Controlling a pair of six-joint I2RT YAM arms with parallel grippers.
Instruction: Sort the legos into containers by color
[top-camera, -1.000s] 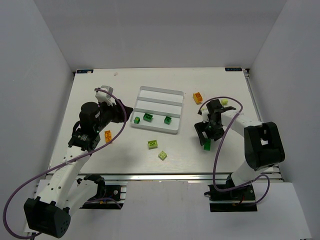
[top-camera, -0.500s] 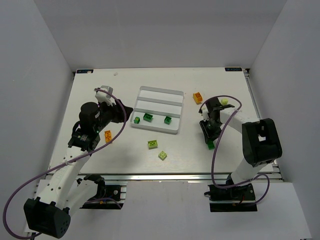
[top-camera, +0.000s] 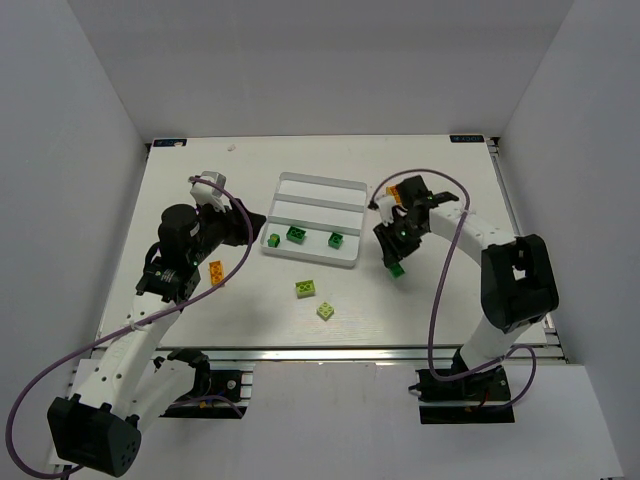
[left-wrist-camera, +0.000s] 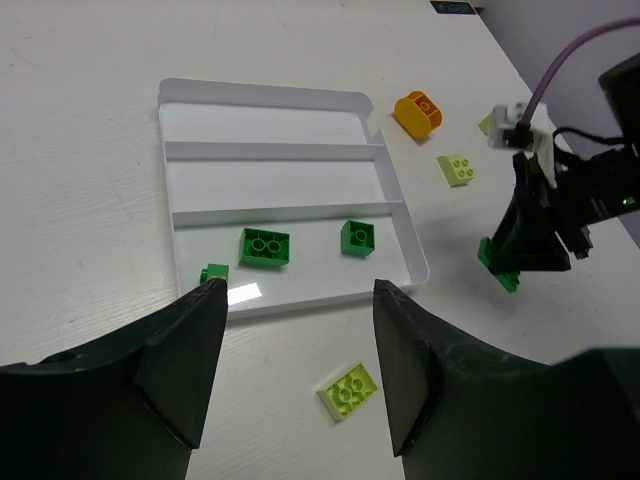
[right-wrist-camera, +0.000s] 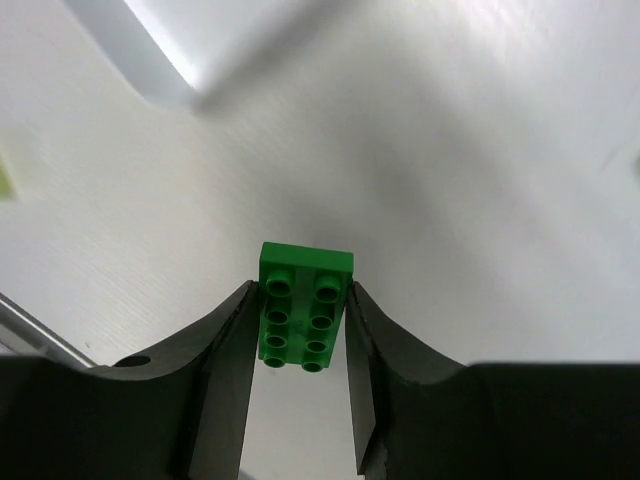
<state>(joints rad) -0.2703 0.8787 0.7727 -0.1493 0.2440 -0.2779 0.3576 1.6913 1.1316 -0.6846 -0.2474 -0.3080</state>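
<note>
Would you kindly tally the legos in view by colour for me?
Dark green legos: 4 (three in the tray, one in the right gripper)
Pale yellow-green legos: 4 (one only partly visible behind the right arm)
Orange legos: 2
Total: 10

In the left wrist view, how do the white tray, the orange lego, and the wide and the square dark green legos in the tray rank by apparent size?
1. white tray
2. wide dark green lego and orange lego: about alike; the orange lies farther, so unranked
3. square dark green lego
</note>
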